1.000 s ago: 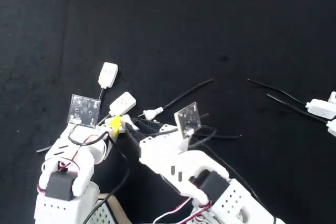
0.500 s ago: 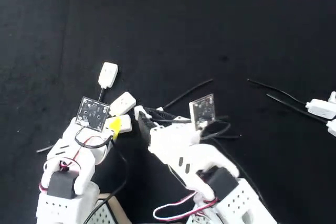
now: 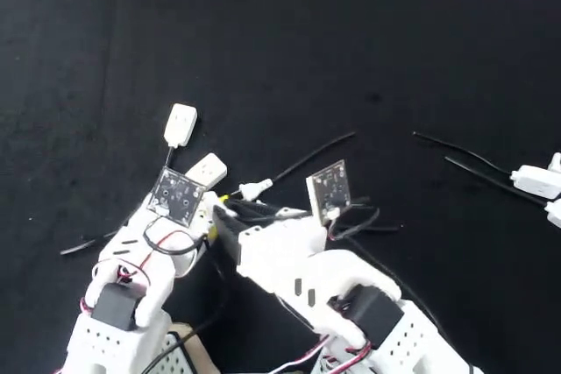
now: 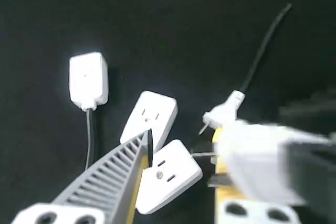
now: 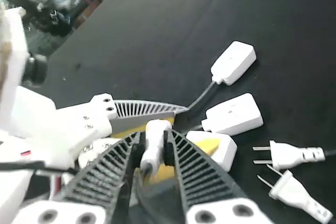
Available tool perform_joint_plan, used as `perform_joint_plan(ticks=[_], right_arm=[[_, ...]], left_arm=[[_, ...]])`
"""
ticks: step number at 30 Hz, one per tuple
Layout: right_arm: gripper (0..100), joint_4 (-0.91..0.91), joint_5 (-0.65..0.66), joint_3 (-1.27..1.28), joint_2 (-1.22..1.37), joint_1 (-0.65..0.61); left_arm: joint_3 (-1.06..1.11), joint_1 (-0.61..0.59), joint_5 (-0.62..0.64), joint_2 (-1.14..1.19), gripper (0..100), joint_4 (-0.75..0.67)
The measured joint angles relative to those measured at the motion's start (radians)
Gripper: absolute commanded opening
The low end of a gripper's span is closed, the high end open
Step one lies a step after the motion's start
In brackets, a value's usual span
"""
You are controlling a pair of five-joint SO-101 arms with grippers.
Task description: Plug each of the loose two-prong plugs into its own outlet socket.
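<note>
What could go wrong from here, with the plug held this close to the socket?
1. The plug in the right gripper seems to aim its prongs at the edge of the socket, not its slotted face; a push might shove the socket aside.
2. The left gripper is right there, so the two could collide.
3. A loose plug lying close by could get knocked.

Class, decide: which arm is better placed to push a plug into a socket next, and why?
Right. Its fingers are shut on a white plug whose prongs point at the nearest socket. The left arm's fingers hold no plug; they sit either side of that socket.
</note>
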Motion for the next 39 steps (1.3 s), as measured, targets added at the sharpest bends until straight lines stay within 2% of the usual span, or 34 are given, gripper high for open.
perform_joint_plan(ticks=[3,6,9,13,17,21,23,29,39], right_arm=[[1.2,0.112,0.031,-0.077,-0.012,0.005],[1.2,0.238,0.121,-0.146,-0.014,0.083],[1.2,0.290,0.196,-0.149,0.043,0.158],[1.2,0.293,0.301,-0.110,0.196,0.196],[1.2,0.259,0.377,-0.094,0.373,0.219],[1.2,0.201,0.404,-0.094,0.535,0.219],[1.2,0.164,0.414,-0.094,0.620,0.219],[1.2,0.077,0.445,-0.130,0.809,0.219],[1.5,0.068,0.512,-0.199,0.994,0.221]], left_arm=[[0.011,-0.032,0.005,0.000,20,-0.020],[0.011,-0.089,-0.011,0.000,20,-0.017],[-0.015,-0.164,-0.103,0.000,19,0.091],[-0.044,-0.222,-0.264,0.000,19,0.298],[-0.044,-0.387,-0.361,0.000,19,0.382],[0.003,-0.605,-0.393,-0.006,19,0.338],[0.037,-0.669,-0.396,-0.002,19,0.296],[0.044,-0.703,-0.404,-0.002,19,0.269],[0.052,-0.703,-0.404,-0.002,19,0.269]])
